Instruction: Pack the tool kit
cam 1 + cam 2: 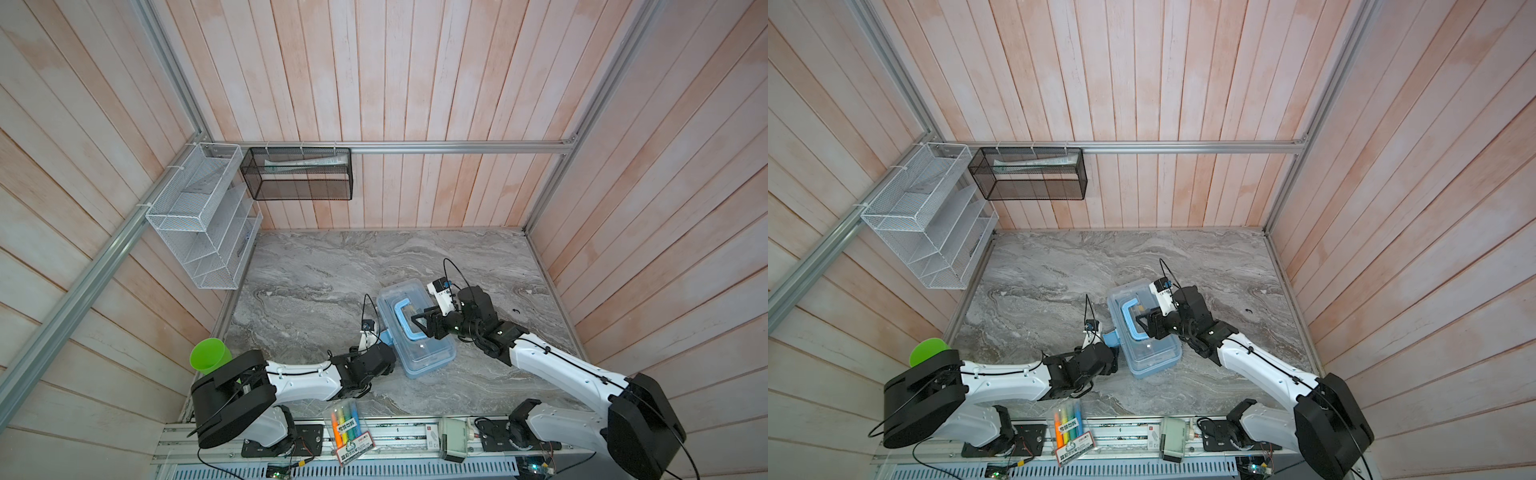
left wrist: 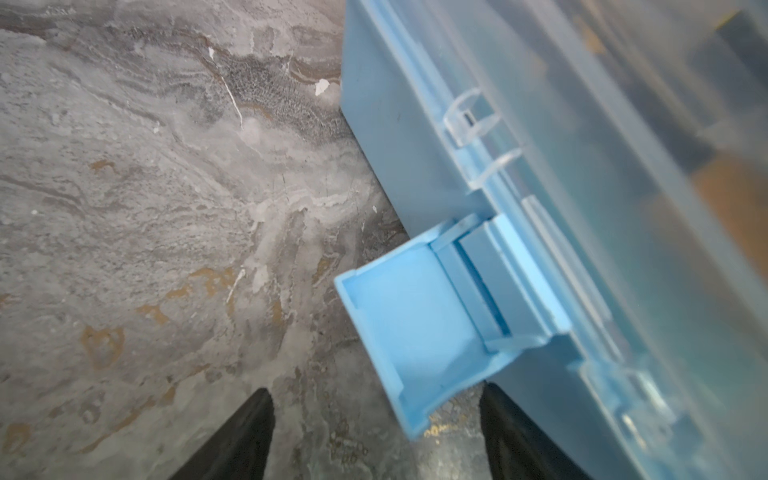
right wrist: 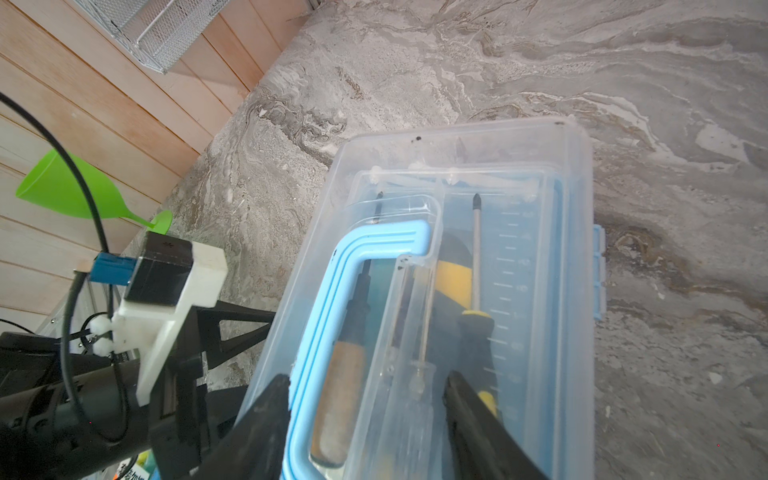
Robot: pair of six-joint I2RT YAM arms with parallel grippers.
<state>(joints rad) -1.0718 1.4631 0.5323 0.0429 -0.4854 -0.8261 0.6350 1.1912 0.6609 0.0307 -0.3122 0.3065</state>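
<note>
In both top views the light-blue tool case (image 1: pixel 434 365) sits slantwise near the middle of the marble table (image 1: pixel 324 266), with its clear lid (image 1: pixel 419 349) down. The left claw (image 1: pixel 381 344) is low at the case's left long side, just beside the blue latch (image 1: pixel 386 337), which sticks out from that side. The right claw (image 1: pixel 419 326) is over the lid at the blue handle (image 1: pixel 395 316). A green cup (image 1: pixel 210 353) stands at the table's left edge, partly hidden by the left arm. A pack of highlighters (image 1: pixel 347 424) lies at the near edge, well apart from the case.

From the left wrist, the latch (image 2: pixel 415 324) is flipped outward from the side of the tool case (image 2: pixel 415 124), not fastened. The claw's two black fingers (image 2: pixel 245 436) stand wide apart and hold nothing. The flap's free end hangs between them, and I can't tell whether it touches either.

From the right wrist, that claw's fingers (image 3: pixel 266 415) are spread, one on each side of the handle's (image 3: pixel 332 299) long bar, not squeezing it. Whether they press on the lid (image 3: pixel 415 149) I can't tell. Through the lid I see a yellow-and-black screwdriver (image 3: pixel 478 332) and an orange-handled screwdriver (image 3: pixel 340 395) lying lengthwise inside.
</note>
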